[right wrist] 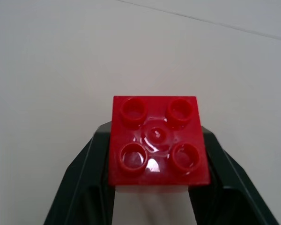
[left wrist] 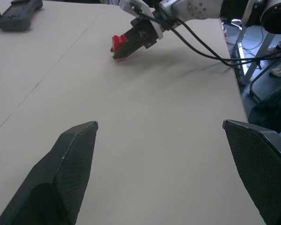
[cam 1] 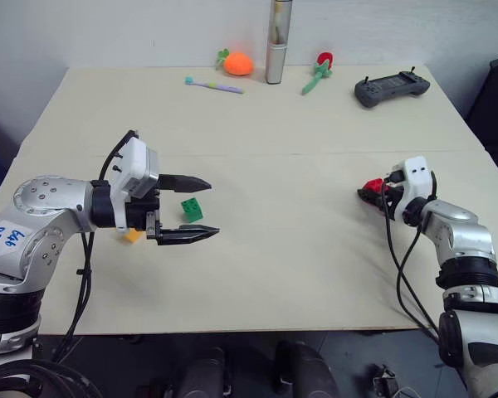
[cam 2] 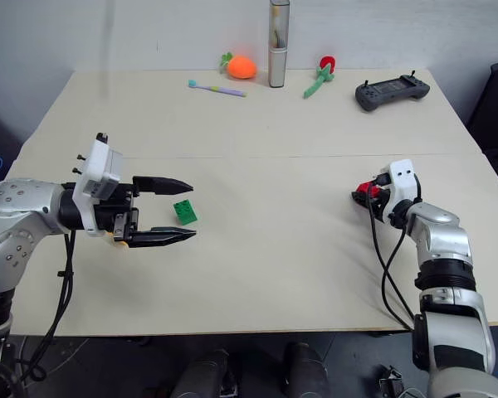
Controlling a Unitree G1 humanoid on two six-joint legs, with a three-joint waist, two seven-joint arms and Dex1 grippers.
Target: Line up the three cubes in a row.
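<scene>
I find the right gripper point(right wrist: 152, 187) clamped on the red brick point(right wrist: 158, 140), studs facing its wrist camera, out on the right side of the table point(cam 1: 315, 274). The left gripper point(cam 1: 206, 207) hangs with its fingers spread wide and nothing between them, just beside the green brick point(cam 1: 192, 210), which lies on the table between the two fingertips as seen from the head. The yellow-orange brick point(cam 1: 133, 235) sits close behind that gripper, partly hidden. I judge the step in hand to be collecting the red brick. Next I must carry it across toward the green one and set it down alongside, square and in line.
</scene>
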